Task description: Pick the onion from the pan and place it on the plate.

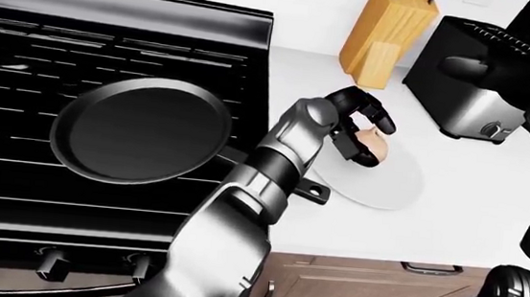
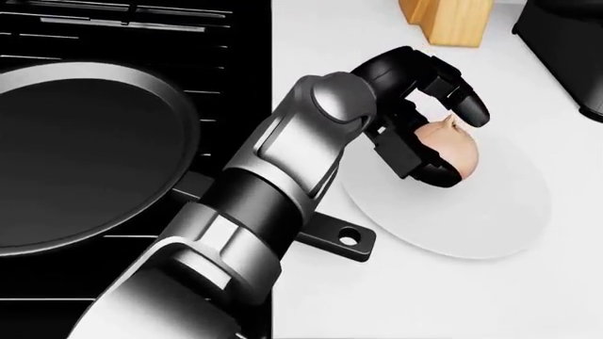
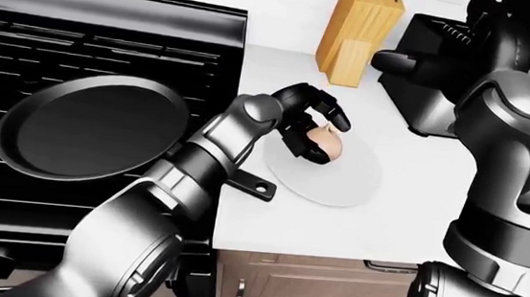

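Tan onion (image 2: pixel 450 147) sits on plate (image 2: pixel 490 219), pan (image 2: pixel 85 152) empty. My left hand (image 2: pixel 426 113) arches over it, fingers (image 2: pixel 469 104) splayed, grip let go. Next: lift straight up, don't nudge it off.

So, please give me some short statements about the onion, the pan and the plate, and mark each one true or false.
1. The onion lies on the white plate. True.
2. The pan holds a second onion. False: the pan is empty.
3. The left robot hand is at the onion, fingers curled about it. True.
4. The plate sits on the stove. False: it sits on the white counter, right of the stove.
5. The wooden knife block lies tipped over on the plate. False: it stands on the counter, above the plate in the left-eye view.
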Motion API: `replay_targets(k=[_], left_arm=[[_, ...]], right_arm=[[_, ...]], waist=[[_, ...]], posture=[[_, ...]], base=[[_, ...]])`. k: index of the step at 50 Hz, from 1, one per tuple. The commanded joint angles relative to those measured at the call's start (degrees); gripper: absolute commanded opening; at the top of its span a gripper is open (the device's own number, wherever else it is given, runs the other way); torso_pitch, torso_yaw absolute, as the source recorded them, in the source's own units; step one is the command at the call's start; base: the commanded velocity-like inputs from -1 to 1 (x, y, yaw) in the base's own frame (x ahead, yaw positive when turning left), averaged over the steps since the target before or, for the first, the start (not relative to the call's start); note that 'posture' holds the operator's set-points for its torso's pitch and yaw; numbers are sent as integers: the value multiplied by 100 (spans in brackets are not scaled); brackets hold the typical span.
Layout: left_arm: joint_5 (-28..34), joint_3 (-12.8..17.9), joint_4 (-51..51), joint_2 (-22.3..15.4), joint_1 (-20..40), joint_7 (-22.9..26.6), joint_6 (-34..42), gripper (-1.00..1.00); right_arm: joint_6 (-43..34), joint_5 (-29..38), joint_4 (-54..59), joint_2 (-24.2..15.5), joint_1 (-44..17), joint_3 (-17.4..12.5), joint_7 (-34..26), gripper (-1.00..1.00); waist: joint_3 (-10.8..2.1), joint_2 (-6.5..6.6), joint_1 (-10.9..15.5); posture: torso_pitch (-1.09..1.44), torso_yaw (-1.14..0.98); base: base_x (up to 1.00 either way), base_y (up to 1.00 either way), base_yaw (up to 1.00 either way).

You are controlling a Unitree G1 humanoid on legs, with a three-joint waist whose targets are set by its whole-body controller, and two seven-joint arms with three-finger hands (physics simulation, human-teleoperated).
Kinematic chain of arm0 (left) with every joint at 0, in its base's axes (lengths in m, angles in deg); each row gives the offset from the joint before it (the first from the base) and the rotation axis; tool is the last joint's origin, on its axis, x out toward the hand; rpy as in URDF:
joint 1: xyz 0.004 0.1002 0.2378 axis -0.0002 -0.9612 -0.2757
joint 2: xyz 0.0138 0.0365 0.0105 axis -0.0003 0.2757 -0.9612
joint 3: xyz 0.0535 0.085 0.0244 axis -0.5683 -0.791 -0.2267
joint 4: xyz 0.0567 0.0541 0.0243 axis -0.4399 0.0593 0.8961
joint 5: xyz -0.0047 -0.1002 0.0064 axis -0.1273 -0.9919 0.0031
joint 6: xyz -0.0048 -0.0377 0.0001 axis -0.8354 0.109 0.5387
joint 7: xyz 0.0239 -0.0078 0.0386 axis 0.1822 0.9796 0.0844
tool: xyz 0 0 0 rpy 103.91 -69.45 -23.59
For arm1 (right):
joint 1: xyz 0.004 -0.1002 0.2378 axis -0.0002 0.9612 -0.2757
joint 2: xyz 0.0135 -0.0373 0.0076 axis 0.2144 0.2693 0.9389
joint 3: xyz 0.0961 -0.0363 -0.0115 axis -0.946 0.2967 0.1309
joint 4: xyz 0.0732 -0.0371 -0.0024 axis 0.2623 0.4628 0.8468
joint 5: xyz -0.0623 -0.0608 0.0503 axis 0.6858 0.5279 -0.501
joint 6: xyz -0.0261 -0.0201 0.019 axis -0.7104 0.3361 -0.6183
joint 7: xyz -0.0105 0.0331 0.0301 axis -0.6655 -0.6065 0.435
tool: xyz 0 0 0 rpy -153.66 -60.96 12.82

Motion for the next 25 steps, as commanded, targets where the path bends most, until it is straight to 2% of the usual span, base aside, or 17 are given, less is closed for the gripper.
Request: replay_targets(k=[1, 11, 14, 25], left_arm=[[-19, 23, -278, -10, 221, -41, -168, 0], [20, 11, -312, 9, 185, -37, -151, 15], [31, 12, -285, 0, 175, -30, -172, 41], [68, -4, -283, 37, 145, 10, -174, 48]], right_arm=[[155, 8, -164, -113, -166, -100, 11, 100], [183, -14, -182, -106, -125, -109, 31, 100], [215, -3, -139, -108, -142, -92, 21, 100], [202, 2, -116, -125, -159, -86, 17, 100]], waist=[[-176, -48, 4], [-175, -48, 3], [-174, -48, 1], [-177, -53, 4]], posture=[[0, 0], [0, 0], [0, 0], [0, 0]], base=[[0, 0, 0], [0, 0, 0], [0, 0, 0], [0, 0, 0]])
